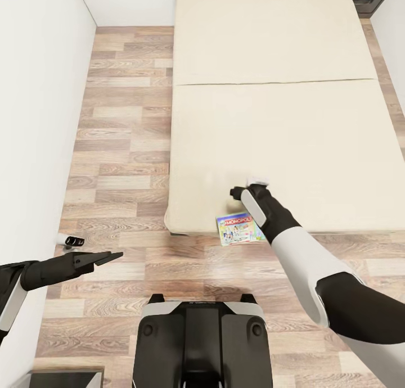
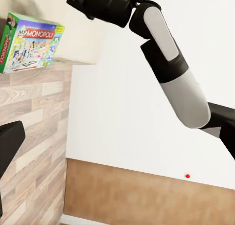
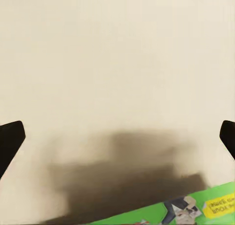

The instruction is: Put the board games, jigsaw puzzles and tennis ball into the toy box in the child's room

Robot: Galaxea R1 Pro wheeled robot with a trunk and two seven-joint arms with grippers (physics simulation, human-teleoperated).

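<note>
A green-and-white Monopoly board game (image 1: 239, 229) lies flat at the near edge of the cream bed (image 1: 281, 135), partly overhanging the floor. It also shows in the left wrist view (image 2: 29, 41) and at the rim of the right wrist view (image 3: 196, 208). My right gripper (image 1: 247, 186) hangs open over the mattress just beyond the box, its fingers (image 3: 10, 142) spread wide with nothing between them. My left gripper (image 1: 109, 257) is open and empty, low over the floor by the left wall. The toy box, table, puzzles and ball are out of view.
A white wall (image 1: 34, 123) runs along the left, leaving a strip of wood-plank floor (image 1: 124, 152) between it and the bed. A small black-and-white cylinder (image 1: 72, 241) sits on the floor at the wall's foot. My base (image 1: 199, 343) stands close to the bed's edge.
</note>
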